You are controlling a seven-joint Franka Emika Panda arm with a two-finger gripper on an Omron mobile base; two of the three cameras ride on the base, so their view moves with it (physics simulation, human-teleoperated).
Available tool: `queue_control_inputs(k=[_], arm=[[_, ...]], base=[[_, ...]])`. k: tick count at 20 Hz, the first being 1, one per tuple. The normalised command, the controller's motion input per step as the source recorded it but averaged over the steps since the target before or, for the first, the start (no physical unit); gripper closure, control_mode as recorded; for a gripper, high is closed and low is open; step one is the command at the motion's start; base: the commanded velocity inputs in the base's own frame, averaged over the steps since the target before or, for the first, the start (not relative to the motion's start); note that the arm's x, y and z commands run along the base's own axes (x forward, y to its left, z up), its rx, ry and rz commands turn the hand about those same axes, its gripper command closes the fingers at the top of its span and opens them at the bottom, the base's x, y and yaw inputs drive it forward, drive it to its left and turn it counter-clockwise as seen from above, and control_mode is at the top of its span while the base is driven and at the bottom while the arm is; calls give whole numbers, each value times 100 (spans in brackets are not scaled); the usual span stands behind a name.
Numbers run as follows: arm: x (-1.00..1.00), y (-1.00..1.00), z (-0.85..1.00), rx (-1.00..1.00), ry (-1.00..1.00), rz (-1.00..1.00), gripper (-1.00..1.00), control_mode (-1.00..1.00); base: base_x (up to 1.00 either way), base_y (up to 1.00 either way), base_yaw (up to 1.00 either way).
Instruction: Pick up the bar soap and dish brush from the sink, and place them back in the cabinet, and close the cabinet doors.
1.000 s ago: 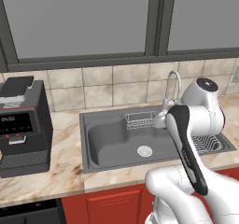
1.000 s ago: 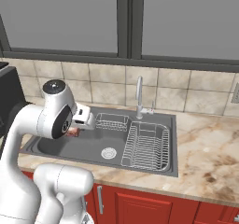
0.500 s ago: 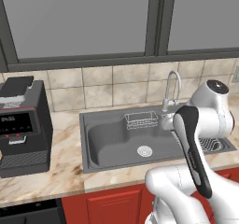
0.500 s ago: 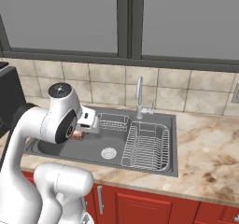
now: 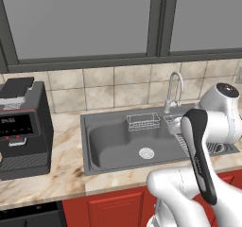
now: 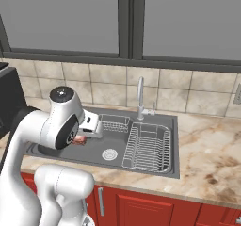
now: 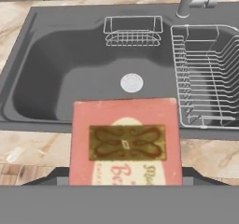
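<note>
Tool (image 6: 84, 136) clamped on the bar soap (image 7: 125, 142), held above the front edge of the sink (image 7: 70, 78); in hand view the soap's pinkish face w/ a gold-brown label covers the sink's front rim and a strip of marble bench (image 7: 28, 153). In right base view a red-brown bit of soap (image 6: 80, 140) shows under the white hand, over the basin's left part. Drain (image 7: 131, 83) mid-basin, small wire basket (image 7: 133, 30) at back wall, dish rack (image 7: 205, 73) in right part, faucet (image 6: 140, 98) at back edge. Coffee machine (image 5: 21, 126) on bench left of sink.
</note>
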Motion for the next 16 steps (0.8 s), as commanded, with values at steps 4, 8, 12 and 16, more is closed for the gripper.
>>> queue_control_inputs(k=[4, 8, 12, 16], arm=[[-26, -5, 0, 0, 0, 0, 100, -100], [-10, 0, 0, 0, 0, 0, 100, -100], [-6, 0, 4, 0, 0, -1, 100, -100], [-9, 0, 4, 0, 0, -1, 100, -100]], base=[[0, 0, 0], [0, 0, 0], [0, 0, 0], [0, 0, 0]])
